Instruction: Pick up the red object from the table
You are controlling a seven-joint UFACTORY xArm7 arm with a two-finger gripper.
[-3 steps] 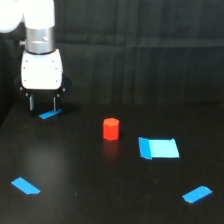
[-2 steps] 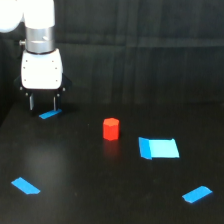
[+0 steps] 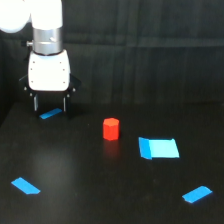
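Red object (image 3: 111, 128) stood upright on the table (image 3: 90, 190), out in the open near the middle of the black surface, with nothing touching it. Up and off toward the exterior view's left hung the gripper (image 3: 50, 104), its two thin fingers pointing straight down, spread apart with a clear gap between them and nothing held. Right beneath those fingers lay a small blue tape strip (image 3: 51, 114), not the target at all. So the whole play turned on one line: the red object sat toward the exterior view's right of the pincer and nearer the camera, well apart from it, and lower than the fingertips. Being a faceted upright piece, it offered no long axis to line up with across the table; any approach from above looked fair. A light-blue rectangle (image 3: 159, 148) lay just beside the red object on the exterior view's right, flat and no obstacle by the look of it. The grasp was not yet begun.
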